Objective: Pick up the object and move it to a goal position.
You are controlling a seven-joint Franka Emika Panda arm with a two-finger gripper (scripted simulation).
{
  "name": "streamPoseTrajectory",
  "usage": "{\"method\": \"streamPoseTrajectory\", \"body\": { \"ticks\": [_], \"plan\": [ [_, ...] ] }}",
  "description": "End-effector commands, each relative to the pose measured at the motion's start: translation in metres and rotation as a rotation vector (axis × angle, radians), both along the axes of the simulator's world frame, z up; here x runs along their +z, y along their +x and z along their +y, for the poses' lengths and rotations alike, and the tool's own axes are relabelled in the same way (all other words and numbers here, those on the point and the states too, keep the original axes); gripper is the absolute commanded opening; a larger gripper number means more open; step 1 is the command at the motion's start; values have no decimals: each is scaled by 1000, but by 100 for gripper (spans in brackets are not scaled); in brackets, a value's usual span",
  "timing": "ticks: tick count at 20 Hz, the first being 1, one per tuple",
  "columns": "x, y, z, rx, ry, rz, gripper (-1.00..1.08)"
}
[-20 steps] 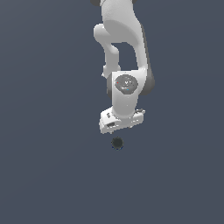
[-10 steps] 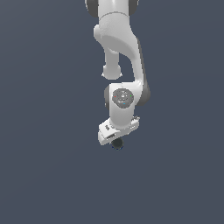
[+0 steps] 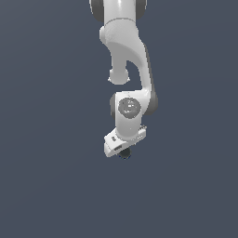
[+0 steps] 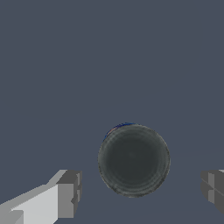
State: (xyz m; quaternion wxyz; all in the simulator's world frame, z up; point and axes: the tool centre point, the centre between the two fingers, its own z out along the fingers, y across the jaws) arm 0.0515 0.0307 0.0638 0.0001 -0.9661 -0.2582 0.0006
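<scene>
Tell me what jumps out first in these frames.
In the exterior view, the white arm hangs down mid-frame against a plain dark grey-blue background, its gripper low over a small dark can that is mostly hidden beneath it. In the wrist view, the can fills the gap between the two fingers, which stand apart from it on either side, jaws open.

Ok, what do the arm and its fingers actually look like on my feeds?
The glossy white, rounded arm has dark grey bands at its joints and a grey circular cap on the wrist. It ends in a white boxy gripper. In the wrist view, the fingers are blocky grey pads on a white base. No cables show, but the gripper has small dark markings.
</scene>
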Motion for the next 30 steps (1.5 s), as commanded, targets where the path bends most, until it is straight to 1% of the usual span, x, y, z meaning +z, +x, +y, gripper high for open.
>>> {"method": "streamPoseTrajectory", "body": {
  "ticks": [1, 11, 16, 17, 30],
  "plan": [
    [-3, 0, 0, 0, 0, 0, 100],
    [-45, -1, 0, 5, 0, -1, 100],
    [-50, 1, 0, 5, 0, -1, 100],
    [-50, 1, 0, 5, 0, -1, -100],
    [-48, 0, 1, 4, 0, -1, -100]
  ]
}}
